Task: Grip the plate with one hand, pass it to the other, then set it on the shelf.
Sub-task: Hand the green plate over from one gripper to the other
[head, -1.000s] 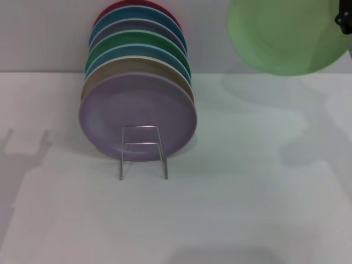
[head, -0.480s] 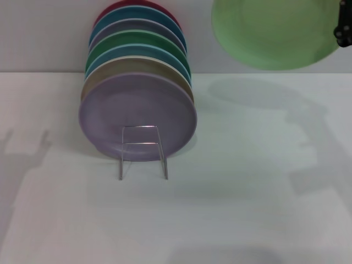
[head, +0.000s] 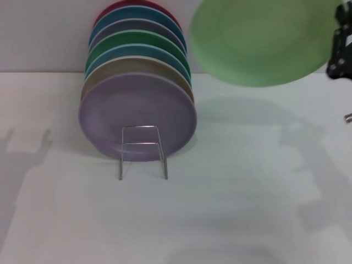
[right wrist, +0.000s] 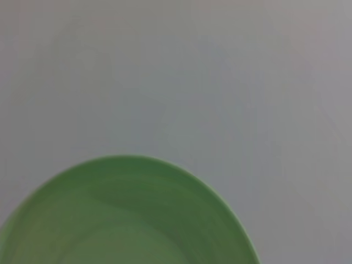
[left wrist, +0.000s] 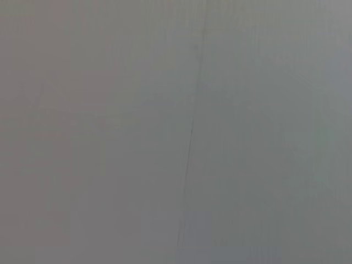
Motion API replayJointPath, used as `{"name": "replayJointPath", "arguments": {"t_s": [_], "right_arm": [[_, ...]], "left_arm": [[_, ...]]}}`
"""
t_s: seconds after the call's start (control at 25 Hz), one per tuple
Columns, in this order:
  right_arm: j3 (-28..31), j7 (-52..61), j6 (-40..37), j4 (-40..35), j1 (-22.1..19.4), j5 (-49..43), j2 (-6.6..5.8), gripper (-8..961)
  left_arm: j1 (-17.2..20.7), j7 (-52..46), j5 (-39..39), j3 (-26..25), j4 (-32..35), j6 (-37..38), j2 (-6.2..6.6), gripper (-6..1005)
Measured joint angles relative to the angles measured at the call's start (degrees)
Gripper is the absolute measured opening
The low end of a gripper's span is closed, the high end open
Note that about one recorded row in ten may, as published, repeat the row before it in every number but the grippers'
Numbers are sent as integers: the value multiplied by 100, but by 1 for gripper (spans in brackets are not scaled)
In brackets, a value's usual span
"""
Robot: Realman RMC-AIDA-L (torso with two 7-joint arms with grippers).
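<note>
The light mint-green plate (head: 261, 38) hangs in the air at the upper right of the head view, high above the table, with its face tilted toward the camera. My right gripper (head: 339, 54) is shut on its right rim at the picture's right edge; only part of the black links shows. The plate's rim also fills the lower part of the right wrist view (right wrist: 126, 220). The silver wire shelf (head: 143, 151) stands at centre left with its small front loop facing me. My left gripper is out of view; the left wrist view shows only a plain grey surface.
The shelf holds a row of several upright plates, with a lilac plate (head: 137, 113) in front and a darker green plate (head: 137, 41) further back. The white table (head: 247, 192) spreads around them. A grey wall (head: 44, 33) stands behind.
The mint-green plate has moved left toward the shelf, held by my right gripper, and more of the gripper shows at the right edge. The racked plates have not moved.
</note>
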Motion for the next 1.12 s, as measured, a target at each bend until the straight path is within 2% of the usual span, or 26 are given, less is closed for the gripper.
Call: {"name": "replayJointPath", "arguments": {"t_s": [0.44,1.12], "right_arm": [[-908,565,-649,469,-31,16,2,17],[-1197,630,-715,615,-22,20,0,17]], "left_arm": [[63,0,38,57,-66,123,-21,869],[257,-63,54,371,-103,515,-13,869]]}}
